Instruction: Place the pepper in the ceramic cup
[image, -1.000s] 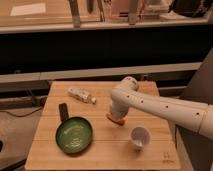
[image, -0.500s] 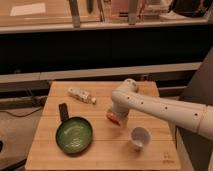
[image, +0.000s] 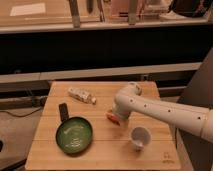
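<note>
The pepper (image: 113, 119) shows as an orange-red bit at center frame, mostly hidden by the gripper (image: 116, 118), so we cannot read its long axis. We cannot tell how the jaws stand. On the desk (image: 105, 152), the cup (image: 139, 142) stands near, lower right. A green pan (image: 74, 135) sits lower left, and a bottle (image: 82, 95) lies upper left.

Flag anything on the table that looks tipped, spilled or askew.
The clear bottle lies on its side near the far edge of the table. Nothing looks spilled. The tool is low at mid-table, near the ceramic cup.
</note>
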